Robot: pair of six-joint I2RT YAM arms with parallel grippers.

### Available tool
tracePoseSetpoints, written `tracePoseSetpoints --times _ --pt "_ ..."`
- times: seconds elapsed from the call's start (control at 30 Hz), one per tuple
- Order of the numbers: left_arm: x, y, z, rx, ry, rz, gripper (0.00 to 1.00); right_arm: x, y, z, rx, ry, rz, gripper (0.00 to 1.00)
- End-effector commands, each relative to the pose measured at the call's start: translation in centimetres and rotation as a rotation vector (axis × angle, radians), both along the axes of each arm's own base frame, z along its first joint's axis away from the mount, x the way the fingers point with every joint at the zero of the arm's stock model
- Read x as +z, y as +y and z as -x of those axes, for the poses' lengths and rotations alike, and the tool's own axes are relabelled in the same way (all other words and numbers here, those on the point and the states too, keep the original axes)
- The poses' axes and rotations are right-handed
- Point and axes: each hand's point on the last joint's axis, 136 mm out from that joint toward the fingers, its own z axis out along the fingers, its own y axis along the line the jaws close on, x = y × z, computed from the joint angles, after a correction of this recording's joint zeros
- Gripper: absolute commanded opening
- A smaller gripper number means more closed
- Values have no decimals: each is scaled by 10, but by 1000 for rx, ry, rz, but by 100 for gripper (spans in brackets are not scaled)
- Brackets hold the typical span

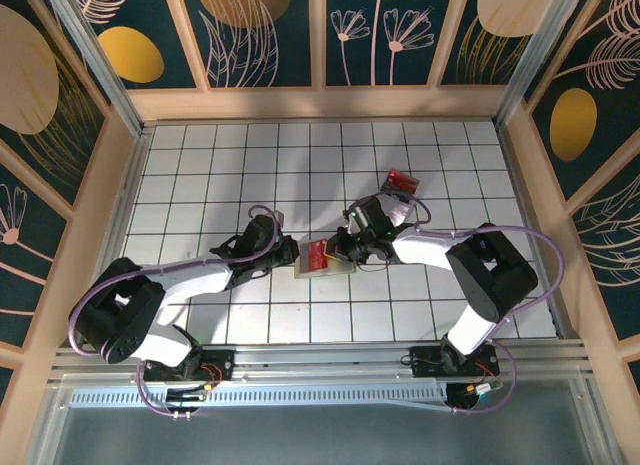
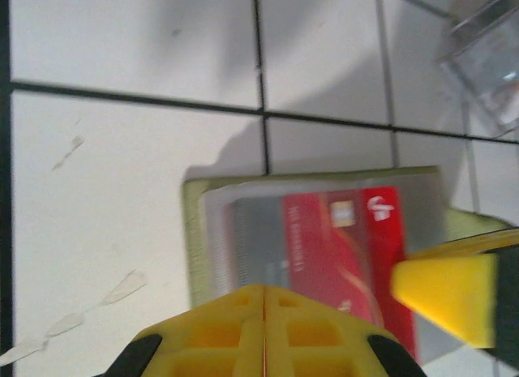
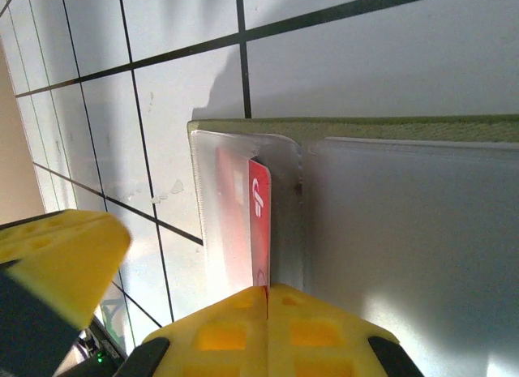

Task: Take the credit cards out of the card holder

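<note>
Item: card holder (image 2: 193, 231), lying open on the counter (image 2: 122, 166), directly between the two pincers. Left pincer (image 2: 263, 289): closed, tips at the holder's near edge, moving above it. Right pincer (image 3: 268, 289): closed on the exposed end of the red card (image 2: 340, 239), whose remainder sits under the clear sleeve just ahead. Handling: draw the card flat and straight along the sleeve, so the holder does not drag.

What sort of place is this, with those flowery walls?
Likely a robot test booth: a white gridded table, fenced by flower-painted panels, with a left arm and a right arm bolted to a metal rail.
</note>
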Motion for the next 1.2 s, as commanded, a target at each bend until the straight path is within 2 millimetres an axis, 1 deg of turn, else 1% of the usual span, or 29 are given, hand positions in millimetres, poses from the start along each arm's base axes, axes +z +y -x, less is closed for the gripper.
tracePoseSetpoints --times 0.0,0.1,0.17,0.3,0.4,0.53,0.67,0.73,0.87,0.93,1.17 --pt "15 -14 -1 -58 -35 38 8 13 1 -6 -5 -48 15 0" --pt "4 -20 3 -87 -12 20 6 13 2 -7 -5 -51 15 0" --pt "0 -28 6 -118 -4 14 4 13 2 -6 -3 -49 16 0" --pt "-13 -36 9 -142 16 -11 4 13 2 -5 -3 -48 19 0" --pt "-19 -39 9 -154 26 -24 4 14 1 -6 -6 -50 18 0" --pt "-29 -37 11 -160 43 -53 5 14 2 -6 -6 -52 17 0" --pt "-41 -33 14 -158 71 -84 4 20 9 -4 12 -59 -34 10" --pt "-47 -31 16 -157 86 -91 4 27 16 -3 29 -64 -92 12" --pt "-53 -31 19 -158 107 -94 4 36 25 0 49 -71 -178 15" --pt "-54 -32 20 -161 113 -88 4 35 28 1 55 -72 -182 17" --pt "-53 -34 20 -168 114 -76 3 30 34 3 73 -69 -189 18"
